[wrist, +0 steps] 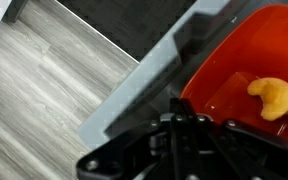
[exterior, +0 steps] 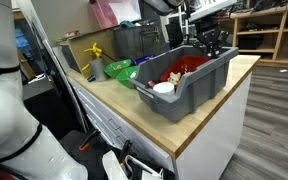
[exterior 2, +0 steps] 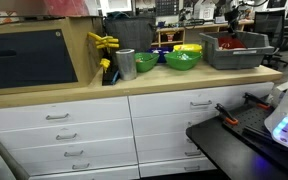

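Gripper: black two-finger pincer (exterior: 212,42) hanging over the far rim of the grey bin. In the wrist view (wrist: 181,118) the fingers are drawn almost together. The thin rim of the red dish is caught between them.
Grey bin: open rectangular tub (exterior: 199,88) of smooth moulded plastic with sloping walls and a thick rolled rim. It stands at one end of the worktop, close to the end edge. The wrist view shows its wall (wrist: 144,85) as a diagonal band directly under the fingertips.
Red dish: glossy, round-edged, shallow (wrist: 244,50). It lies inside the grey bin, just beside the wall below the pincer.
Pastry-shaped piece: tan, curved, matte (wrist: 272,97). It rests in the red dish.
White cup: small, smooth, round (exterior: 164,88). It sits in the bin's near corner.
Green bowls: shiny plastic, round (exterior 2: 182,60). They stand mid-worktop, beside the bin.
Metal cup: dull grey, cylindrical (exterior 2: 126,64). It is next to the bowls.
Worktop: pale wood-grain slab with square edges (exterior 2: 84,90).
Drawers: flat white fronts with slim bar handles (exterior 2: 74,120), under the worktop.
Floor: grey wood-look planks (wrist: 34,70).
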You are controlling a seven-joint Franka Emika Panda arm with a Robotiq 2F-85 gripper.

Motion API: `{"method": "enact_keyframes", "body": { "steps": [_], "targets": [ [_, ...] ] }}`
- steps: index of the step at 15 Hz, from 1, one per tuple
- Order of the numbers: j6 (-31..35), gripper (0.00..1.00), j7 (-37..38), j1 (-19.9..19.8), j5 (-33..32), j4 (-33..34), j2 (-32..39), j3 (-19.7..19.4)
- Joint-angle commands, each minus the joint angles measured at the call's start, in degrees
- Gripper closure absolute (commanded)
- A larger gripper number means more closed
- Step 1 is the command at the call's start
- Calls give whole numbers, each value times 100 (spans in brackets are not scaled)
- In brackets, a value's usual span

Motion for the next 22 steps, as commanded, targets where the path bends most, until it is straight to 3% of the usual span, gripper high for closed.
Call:
{"method": "enact_keyframes", "body": {
  "steps": [1,5,10,22],
  "targets": [
    [28,99,-60,-23,175,-14,-207,65],
    [151,99,0,62,154,9,-421,83],
    [778,99,-16,261,-200,-122,-911,54],
    [972,99,-426,543,-622,-486,-2161,19]
  ]
}}
